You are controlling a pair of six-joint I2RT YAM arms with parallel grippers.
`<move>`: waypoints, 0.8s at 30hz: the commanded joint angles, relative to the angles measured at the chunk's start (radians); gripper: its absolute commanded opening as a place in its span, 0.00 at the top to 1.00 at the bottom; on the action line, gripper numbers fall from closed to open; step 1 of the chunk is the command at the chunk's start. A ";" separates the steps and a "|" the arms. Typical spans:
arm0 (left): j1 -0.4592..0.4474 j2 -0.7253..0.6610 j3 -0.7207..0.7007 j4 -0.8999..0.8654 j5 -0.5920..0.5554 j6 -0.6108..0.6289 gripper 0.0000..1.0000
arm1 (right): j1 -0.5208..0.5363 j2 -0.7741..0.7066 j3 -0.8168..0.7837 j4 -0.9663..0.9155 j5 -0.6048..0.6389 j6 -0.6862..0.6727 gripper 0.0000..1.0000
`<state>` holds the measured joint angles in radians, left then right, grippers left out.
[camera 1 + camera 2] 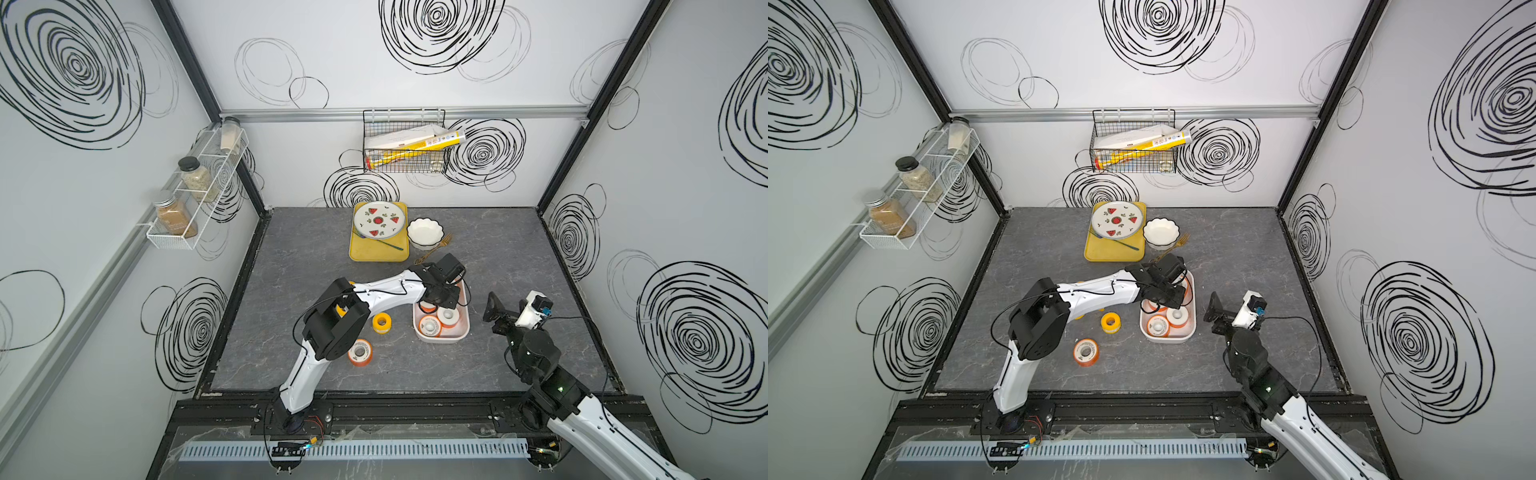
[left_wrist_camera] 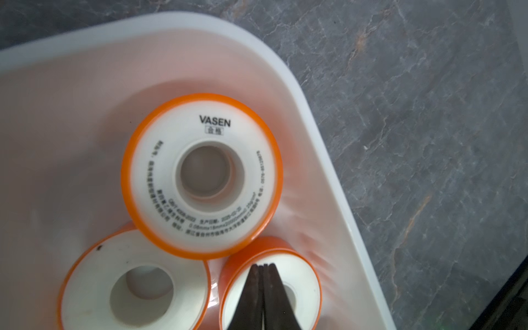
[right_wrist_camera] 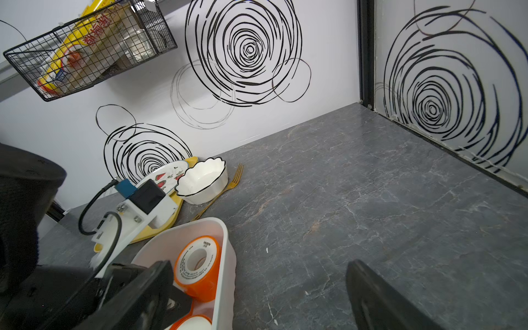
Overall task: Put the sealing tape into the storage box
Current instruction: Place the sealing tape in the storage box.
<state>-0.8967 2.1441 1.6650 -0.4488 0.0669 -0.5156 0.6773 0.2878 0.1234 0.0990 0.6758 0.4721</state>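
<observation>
The white storage box [image 1: 441, 339] sits at centre right of the table. In the left wrist view, three orange-flanged spools of sealing tape lie in it, one labelled VASEN [image 2: 202, 175]. My left gripper [image 2: 264, 270] hangs shut and empty just above one of these spools [image 2: 303, 283]. On the table left of the box lie a yellow spool [image 1: 380, 322] and an orange spool [image 1: 360, 352]. Another yellow one [image 1: 341, 310] peeks out under the left arm. My right gripper [image 3: 257, 288] is open and empty, raised just right of the box [image 3: 228, 257].
Behind the box is a yellow tray [image 1: 376, 253] with a watermelon plate [image 1: 379, 220]. A white scalloped bowl [image 1: 424, 233] and a gold fork [image 1: 434, 248] are beside it. A wire basket [image 1: 405, 143] hangs on the back wall and a spice rack [image 1: 195, 195] on the left wall.
</observation>
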 commanded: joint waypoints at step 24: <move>0.012 0.073 0.177 -0.090 -0.063 0.078 0.87 | -0.002 -0.016 -0.008 -0.015 0.017 0.010 0.01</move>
<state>-0.8936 2.2238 1.8122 -0.5301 0.0067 -0.4580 0.6773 0.2821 0.1230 0.0959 0.6777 0.4721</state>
